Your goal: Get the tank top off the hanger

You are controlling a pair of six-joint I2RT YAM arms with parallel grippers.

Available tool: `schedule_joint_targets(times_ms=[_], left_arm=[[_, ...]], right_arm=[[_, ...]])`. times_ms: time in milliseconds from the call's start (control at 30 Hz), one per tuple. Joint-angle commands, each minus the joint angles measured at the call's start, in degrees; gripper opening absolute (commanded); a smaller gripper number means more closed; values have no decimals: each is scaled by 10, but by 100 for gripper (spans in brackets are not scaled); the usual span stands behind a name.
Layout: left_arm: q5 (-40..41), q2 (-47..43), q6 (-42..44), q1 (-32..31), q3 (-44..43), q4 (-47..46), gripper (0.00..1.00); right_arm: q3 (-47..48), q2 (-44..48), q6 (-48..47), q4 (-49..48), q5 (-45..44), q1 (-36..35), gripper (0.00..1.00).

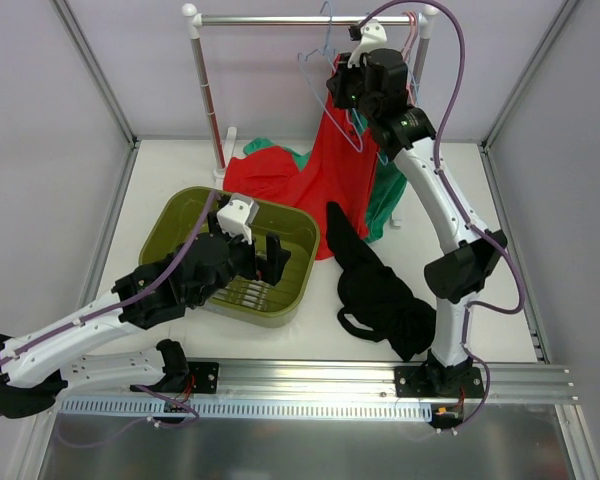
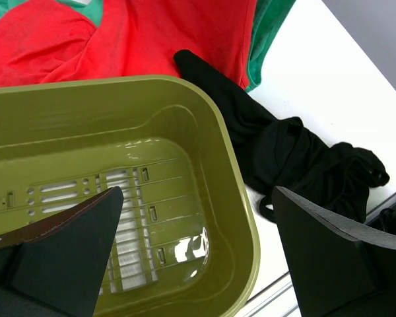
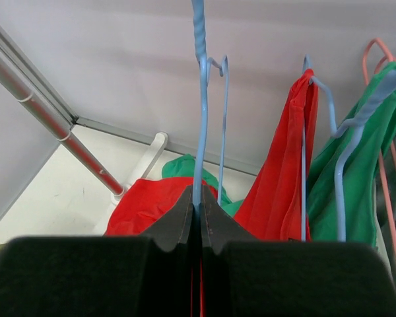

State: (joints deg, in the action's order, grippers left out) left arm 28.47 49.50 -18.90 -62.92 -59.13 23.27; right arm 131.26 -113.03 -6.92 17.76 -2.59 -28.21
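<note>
The black tank top (image 1: 380, 290) lies crumpled on the table between the green tub and the right arm's base, free of any hanger; the left wrist view shows the tank top (image 2: 297, 158) just past the tub's rim. My right gripper (image 1: 352, 88) is raised near the rack, shut on the thin light-blue wire of the hanger (image 3: 201, 119), which rises straight up from between the jaws of the right gripper (image 3: 199, 205). No cloth shows on that wire. My left gripper (image 1: 265, 262) hovers over the tub, open and empty, with the left gripper (image 2: 197, 198) spread wide.
The olive-green tub (image 1: 170, 212) sits left of centre, and its rim (image 2: 232, 165) is under the left gripper. A red top (image 1: 330, 190) and a green top (image 1: 385, 195) hang on other blue hangers and spill onto the table. Pink hangers (image 3: 383, 132) hang on the rack bar (image 1: 280, 18).
</note>
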Motion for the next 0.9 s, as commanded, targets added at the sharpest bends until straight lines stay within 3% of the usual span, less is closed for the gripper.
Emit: schedule_joint_targets(times_ms=[0,200,233,267,400,433,467,533,733,867], left_arm=[[-18,1,-9,2,-1,-11,99],[-46,3,-10,2,-12,-11,99],[-51,3,-9,2,-13,-11,99],[-54,5,-7,2,-14,-11,99],[-72,24,3,2,-36,-11,99],[-83,27,4,2,-40,-12,99],[-90,33,4,2,-48,-12,99],[-99,43,5,2,-58,-15,99],[-161,135,39,2,-120,-24,99],[-261,226,61,1,-176,-40,99]], right_arm=[[11,-1,2,-38,-4,3,0],[-20,18,10,-39,-8,7,3],[-28,32,11,-41,-2,6,11],[-34,39,12,-42,3,7,29],[-76,92,3,-40,67,6,50],[-87,107,2,-40,85,7,74],[-102,142,3,-39,86,6,86],[-149,181,2,-37,85,6,99],[-279,365,-2,-19,73,12,100],[-376,506,-10,60,-6,30,100]])
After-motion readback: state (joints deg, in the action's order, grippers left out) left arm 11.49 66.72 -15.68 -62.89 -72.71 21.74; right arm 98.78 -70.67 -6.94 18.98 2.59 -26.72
